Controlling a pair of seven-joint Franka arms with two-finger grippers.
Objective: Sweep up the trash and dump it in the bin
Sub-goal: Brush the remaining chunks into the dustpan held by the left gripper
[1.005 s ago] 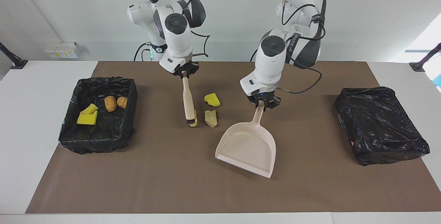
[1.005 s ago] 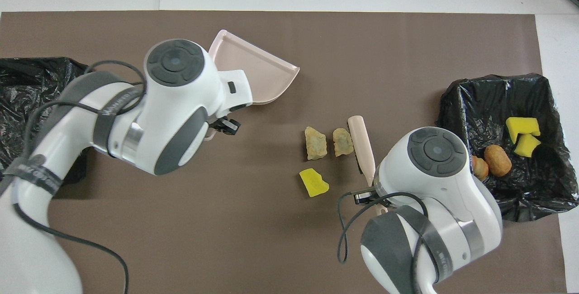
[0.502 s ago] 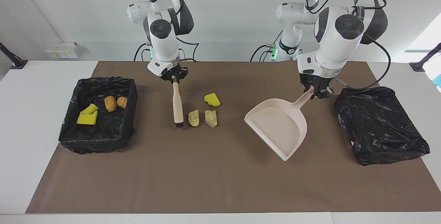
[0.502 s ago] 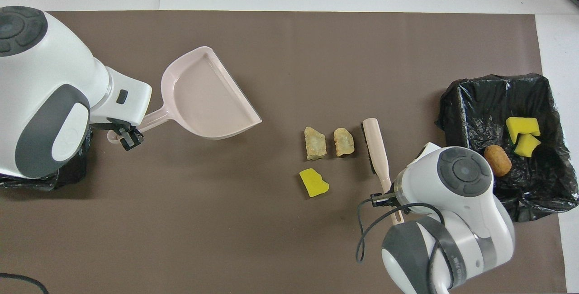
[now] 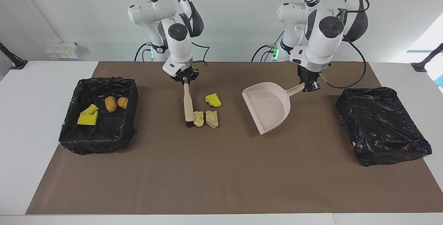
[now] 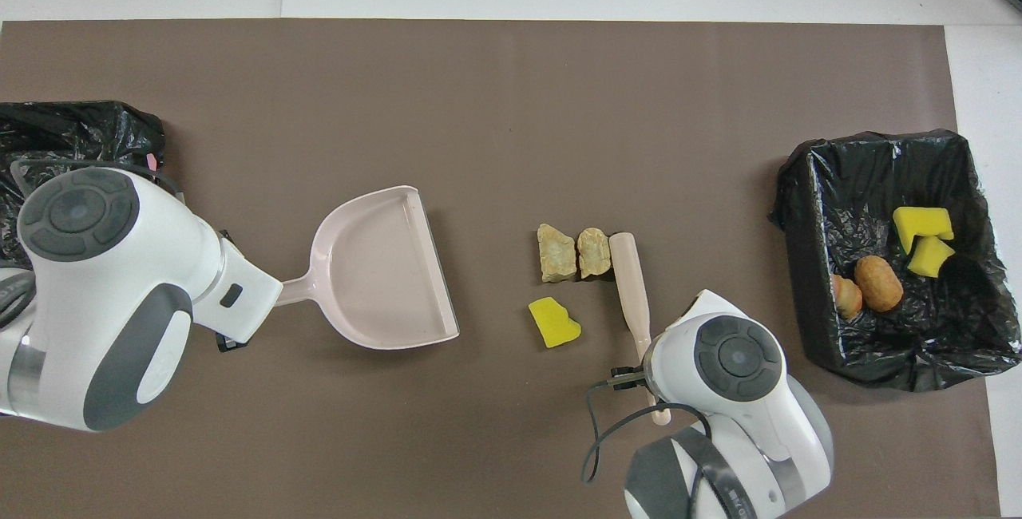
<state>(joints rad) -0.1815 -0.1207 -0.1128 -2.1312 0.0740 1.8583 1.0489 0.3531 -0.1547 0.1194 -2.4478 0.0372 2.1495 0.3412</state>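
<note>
Facing view: two tan scraps lay side by side mid-mat, long axes running toward the robots, the brush touching one. The right gripper clamped the brush handle.

Overhead view: the left gripper clamped the dustpan handle, its mouth facing the scraps.

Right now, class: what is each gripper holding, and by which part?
The right gripper holds the brush by its handle's top end. The left gripper holds the dustpan by its handle's end.
</note>
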